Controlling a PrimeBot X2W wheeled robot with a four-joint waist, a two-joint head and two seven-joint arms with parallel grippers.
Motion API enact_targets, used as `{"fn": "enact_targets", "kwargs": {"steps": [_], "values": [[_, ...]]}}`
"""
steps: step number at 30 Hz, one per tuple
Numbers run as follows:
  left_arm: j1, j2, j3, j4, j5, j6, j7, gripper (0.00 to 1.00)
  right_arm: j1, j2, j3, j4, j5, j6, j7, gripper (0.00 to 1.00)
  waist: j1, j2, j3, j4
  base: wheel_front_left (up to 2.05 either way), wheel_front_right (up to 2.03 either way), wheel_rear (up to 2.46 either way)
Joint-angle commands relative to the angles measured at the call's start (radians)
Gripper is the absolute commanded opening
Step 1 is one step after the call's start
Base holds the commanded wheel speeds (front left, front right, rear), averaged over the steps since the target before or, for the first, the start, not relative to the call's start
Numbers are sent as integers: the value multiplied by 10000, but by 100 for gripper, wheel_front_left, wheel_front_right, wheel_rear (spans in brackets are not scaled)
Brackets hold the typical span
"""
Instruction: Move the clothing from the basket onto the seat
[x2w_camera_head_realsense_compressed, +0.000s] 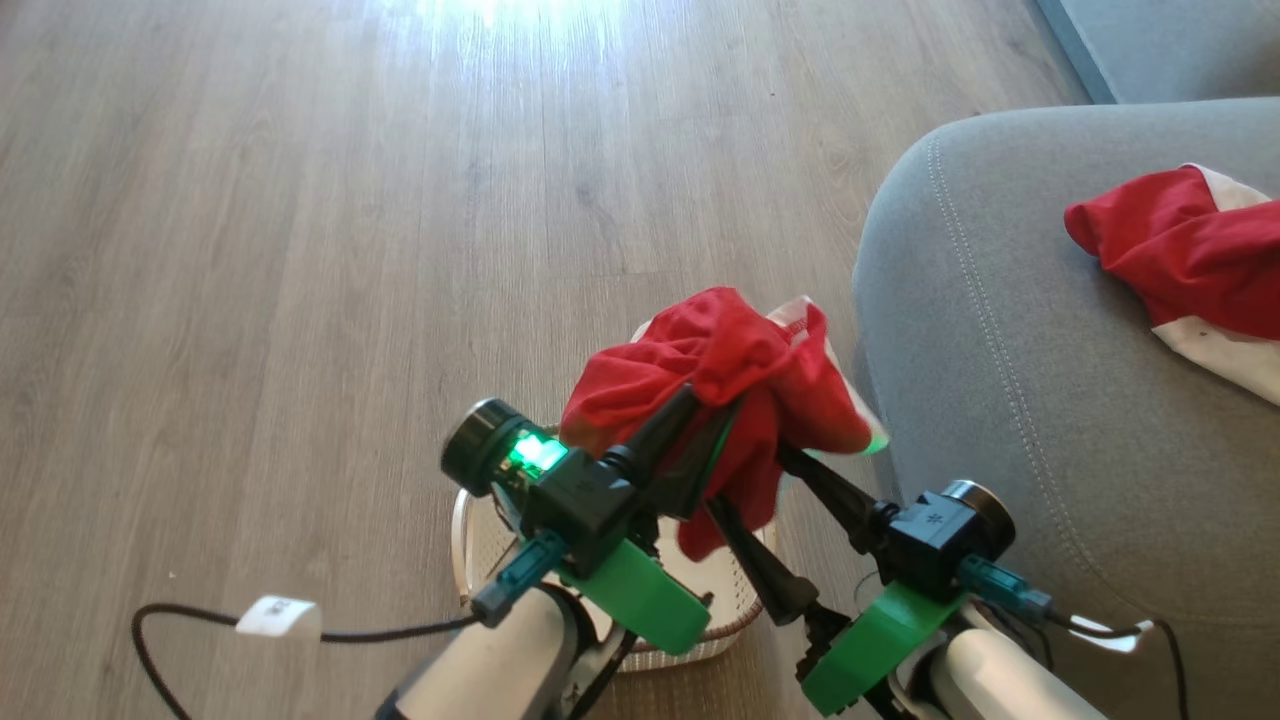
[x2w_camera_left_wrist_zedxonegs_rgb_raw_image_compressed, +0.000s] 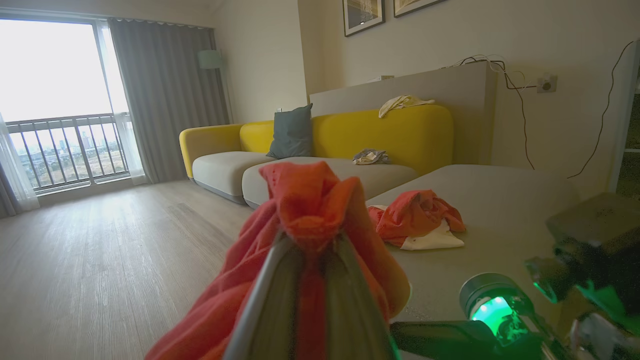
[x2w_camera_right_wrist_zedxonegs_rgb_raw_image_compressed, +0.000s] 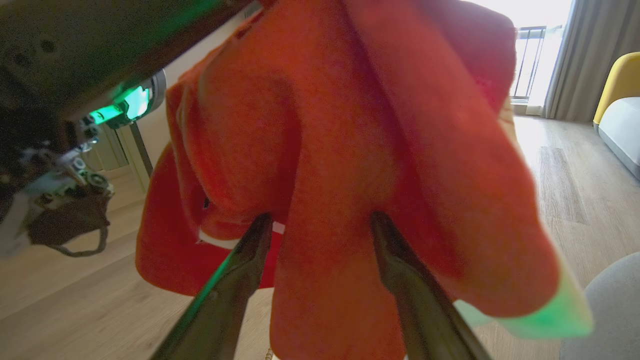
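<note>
- The left gripper (x2w_camera_head_realsense_compressed: 712, 408) pinches the red garment (x2w_camera_head_realsense_compressed: 720, 350) and holds it up above the basket (x2w_camera_head_realsense_compressed: 735, 610).
- In the left wrist view, the left gripper (x2w_camera_left_wrist_zedxonegs_rgb_raw_image_compressed: 312, 240) has its two fingers pressed close together, with a bunch of red cloth squeezed at the tips.
- The right wrist view shows something else. The right gripper (x2w_camera_right_wrist_zedxonegs_rgb_raw_image_compressed: 320, 220) has its fingers (x2w_camera_right_wrist_zedxonegs_rgb_raw_image_compressed: 235, 285) spread wide apart. The red garment (x2w_camera_right_wrist_zedxonegs_rgb_raw_image_compressed: 350, 125) hangs down between them, and the tips show in front of the cloth.
- In the head view, the right gripper (x2w_camera_head_realsense_compressed: 750, 480) reaches into the same bundle from the right side, lower than the left one.
- The head view looks down on the basket, but the arms and the cloth cover most of it.
- The left wrist view shows the room: a yellow sofa (x2w_camera_left_wrist_zedxonegs_rgb_raw_image_compressed: 390, 132) and a big window (x2w_camera_left_wrist_zedxonegs_rgb_raw_image_compressed: 50, 100) far behind.
- The other red garment (x2w_camera_head_realsense_compressed: 1180, 250) lies on top of the seat (x2w_camera_head_realsense_compressed: 980, 330), well apart from the held one. The left wrist view shows it crumpled (x2w_camera_left_wrist_zedxonegs_rgb_raw_image_compressed: 415, 217), with a white part underneath.
- The basket stands on the wood floor (x2w_camera_head_realsense_compressed: 300, 250), just beside the side of the seat.
- The held cloth hangs near the seat's round corner, a little to its left.
- Grey seat top stretches between that corner and the other red garment.
- The floor spreads wide to the left and ahead.
- A black cable (x2w_camera_head_realsense_compressed: 280, 615) with a white tag lies by the left arm.
</note>
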Motion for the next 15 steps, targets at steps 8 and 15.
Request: {"fn": "enact_targets", "kwargs": {"steps": [8, 15], "values": [[-702, 22, -325, -299, -219, 184, -49, 0, -600, 150, 324, 213, -214, 69, -94, 100, 0, 0, -129, 102, 0, 0, 0], [-677, 22, -692, -291, -300, 208, -49, 0, -636, 438, 276, 335, -494, 69, -94, 100, 0, 0, -207, 88, 0, 0, 0]]}}
